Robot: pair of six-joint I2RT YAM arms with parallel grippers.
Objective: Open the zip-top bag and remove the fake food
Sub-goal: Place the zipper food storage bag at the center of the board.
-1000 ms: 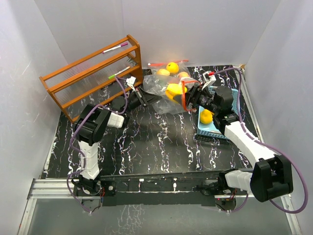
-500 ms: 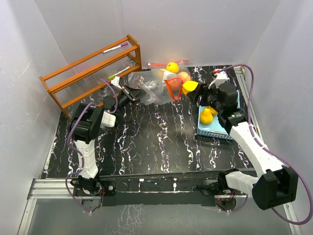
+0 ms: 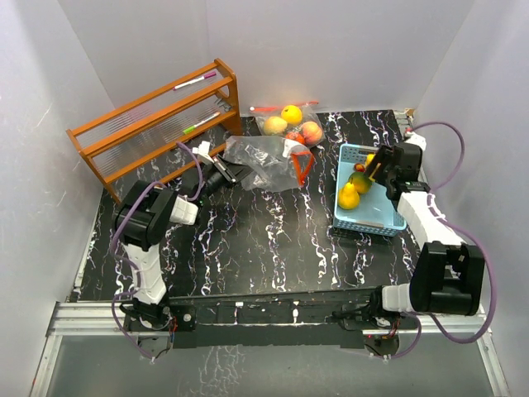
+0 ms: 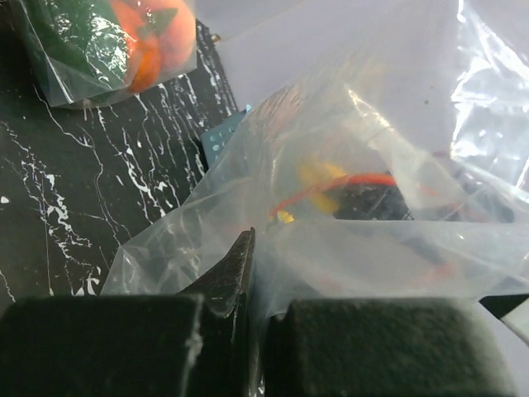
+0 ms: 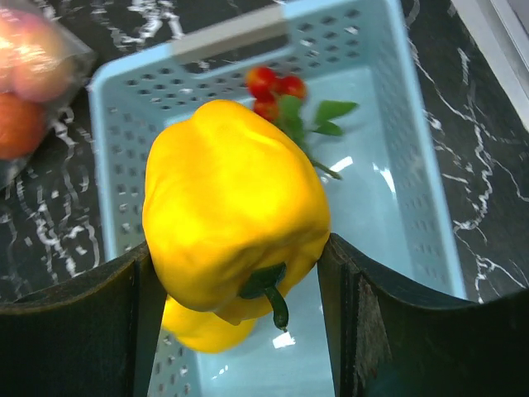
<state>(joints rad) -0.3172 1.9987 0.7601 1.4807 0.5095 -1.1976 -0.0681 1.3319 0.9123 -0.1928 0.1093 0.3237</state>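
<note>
Left of the blue basket (image 3: pixel 376 212), the left gripper (image 3: pixel 224 174) stays pinched on the zip-top bag (image 3: pixel 263 155); what remains inside is unclear. The right gripper (image 3: pixel 374 166), clamped on a yellow pepper (image 5: pixel 234 203), has swung from the bag to above the basket, ready to release.

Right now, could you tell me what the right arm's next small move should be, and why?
Probably open the right gripper and release the yellow pepper: it is pinched over the blue basket, which already holds a yellow fruit, so it should drop inside.
</note>
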